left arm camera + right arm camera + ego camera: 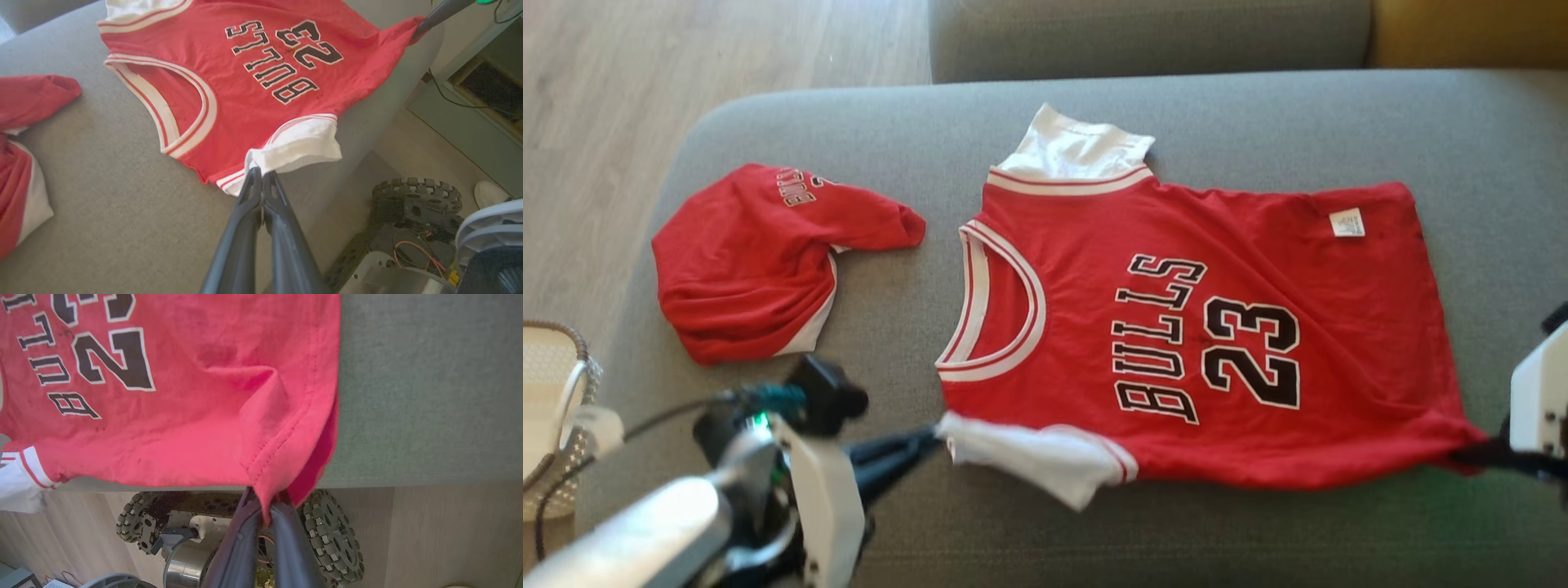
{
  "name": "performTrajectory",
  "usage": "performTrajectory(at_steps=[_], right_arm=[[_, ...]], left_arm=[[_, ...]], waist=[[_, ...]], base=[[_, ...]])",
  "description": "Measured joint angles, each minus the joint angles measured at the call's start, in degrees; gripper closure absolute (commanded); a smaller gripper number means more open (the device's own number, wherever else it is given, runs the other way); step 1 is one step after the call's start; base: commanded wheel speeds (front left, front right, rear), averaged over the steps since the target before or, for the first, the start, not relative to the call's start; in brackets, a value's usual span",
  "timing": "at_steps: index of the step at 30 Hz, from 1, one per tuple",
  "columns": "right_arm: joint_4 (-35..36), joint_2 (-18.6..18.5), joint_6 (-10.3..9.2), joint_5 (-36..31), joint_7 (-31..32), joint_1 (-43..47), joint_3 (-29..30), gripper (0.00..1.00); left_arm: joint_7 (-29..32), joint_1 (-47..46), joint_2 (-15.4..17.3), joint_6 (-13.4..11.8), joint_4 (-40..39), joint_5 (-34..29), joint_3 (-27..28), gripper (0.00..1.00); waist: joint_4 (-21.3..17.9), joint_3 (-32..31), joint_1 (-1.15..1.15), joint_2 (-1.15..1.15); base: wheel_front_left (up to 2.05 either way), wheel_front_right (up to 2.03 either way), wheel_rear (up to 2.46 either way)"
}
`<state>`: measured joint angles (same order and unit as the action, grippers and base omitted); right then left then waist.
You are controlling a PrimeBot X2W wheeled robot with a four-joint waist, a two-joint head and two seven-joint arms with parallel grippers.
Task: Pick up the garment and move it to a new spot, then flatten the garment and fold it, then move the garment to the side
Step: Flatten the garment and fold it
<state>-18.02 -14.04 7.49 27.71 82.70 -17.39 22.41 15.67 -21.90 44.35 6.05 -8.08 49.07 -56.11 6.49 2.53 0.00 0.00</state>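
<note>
The garment (pixel 1176 327), a red jersey printed BULLS 23 with white sleeves, lies spread face-up across the middle of the grey sofa cushion (pixel 1258 131). Its neck opening points toward the cushion's left end and its hem toward the right end. Its near long side runs along the cushion's near edge.

The left gripper (pixel 935 437) is at the garment's near-left corner. In the left wrist view its fingers are pressed together on the edge of the white sleeve (pixel 298 143), pinching the cloth at their tips (pixel 261 173). The right gripper (pixel 1470 457) is at the near-right corner. In the right wrist view it is clamped on the hem corner (pixel 265 498), where the fabric is drawn past the cushion's near edge into a small raised fold. A small white label (pixel 1346 222) sits at the garment's far-right corner.

A bunched red shirt (pixel 752 269) lies near the cushion's left end, apart from the garment. Beyond that end, a pale basket (pixel 556 367) stands on the wooden floor (pixel 645 82); what it holds cannot be made out. The robot's wheeled base (pixel 335 539) shows below the cushion's near edge.
</note>
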Motion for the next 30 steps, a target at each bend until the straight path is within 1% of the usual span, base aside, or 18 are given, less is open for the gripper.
performTrajectory(at_steps=[2,5,9,15,18,27,30], right_arm=[[0.45,0.87,0.00,-1.09,-0.04,-1.76,1.25,1.00],[0.45,1.55,0.00,-2.59,-0.86,-4.25,2.01,1.00],[0.07,2.40,0.00,-3.55,-2.38,-6.67,3.00,1.00],[-1.31,2.88,0.00,-4.16,-4.72,-9.39,3.11,1.00],[-2.10,2.85,0.00,-4.47,-5.69,-10.18,3.01,1.00],[-4.17,2.72,0.00,-4.39,-8.86,-12.52,1.18,1.00],[-4.90,2.65,0.00,-3.30,-10.72,-13.15,0.20,1.00]], left_arm=[[-1.42,-1.43,-0.94,-0.38,1.24,-0.60,1.27,1.00],[-2.85,-3.76,-2.00,-0.92,3.39,-3.20,1.56,1.00],[-5.02,-4.72,-4.39,-1.63,5.60,-3.87,2.37,1.00],[-9.12,-7.38,-6.99,-5.13,10.37,-4.72,5.42,1.00],[-10.22,-8.72,-8.08,-5.63,12.55,-5.46,5.81,1.00],[-10.81,-10.84,-10.29,-5.53,18.33,-6.23,5.79,1.00],[-11.12,-12.59,-11.47,-5.33,21.11,-7.08,5.31,1.00]], waist=[[-0.08,0.84,0.00,0.00],[-0.33,2.28,0.00,0.00],[-0.72,4.07,0.00,0.00],[-1.40,6.59,0.00,0.00],[-1.76,7.74,0.00,0.00],[-2.85,10.07,0.00,0.00],[-3.16,11.14,0.00,0.00]], base=[[0.00,0.00,0.00],[0.00,0.00,0.00],[0.00,0.00,0.00],[0.00,0.00,0.00],[0.00,0.00,0.00],[0.00,0.00,0.00],[0.00,0.00,0.00]])
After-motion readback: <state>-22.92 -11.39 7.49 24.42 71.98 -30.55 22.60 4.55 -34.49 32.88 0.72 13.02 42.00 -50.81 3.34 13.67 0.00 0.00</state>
